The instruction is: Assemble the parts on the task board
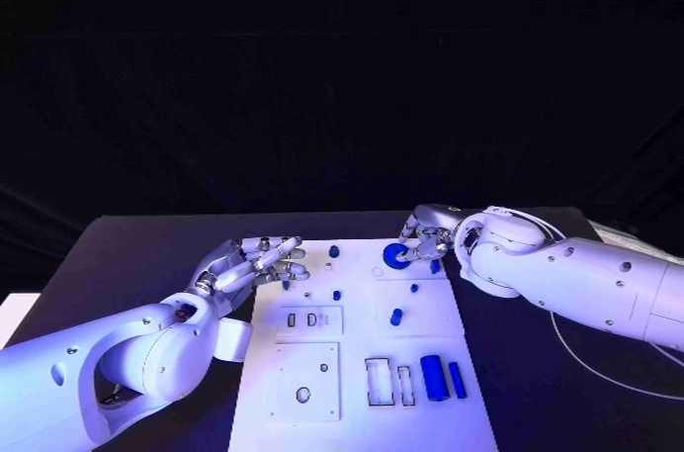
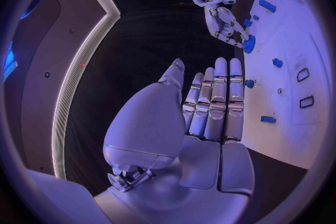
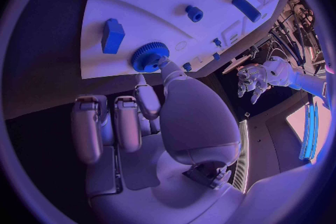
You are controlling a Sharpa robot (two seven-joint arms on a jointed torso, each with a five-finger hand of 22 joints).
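Observation:
The white task board [image 1: 321,373] lies in the middle of the black table. At its far right corner my right hand [image 1: 425,240] pinches a blue toothed gear [image 1: 393,256] between thumb and a finger; the gear [image 3: 148,56] sits low over the board's edge, and I cannot tell whether it touches the board. My left hand [image 1: 262,264] hovers at the board's far left corner with its fingers [image 2: 218,106] stretched out and nothing in them. The left wrist view shows the right hand [image 2: 223,21] on the gear [image 2: 249,43].
Small blue pegs [image 1: 334,250] [image 1: 396,316] stand on the board's far half. Two blue blocks [image 1: 433,364] [image 1: 457,380] lie near its right edge beside rectangular slots [image 1: 380,381]. A blue block [image 3: 112,35] lies close to the gear. A white cable [image 1: 570,348] runs along the table's right side.

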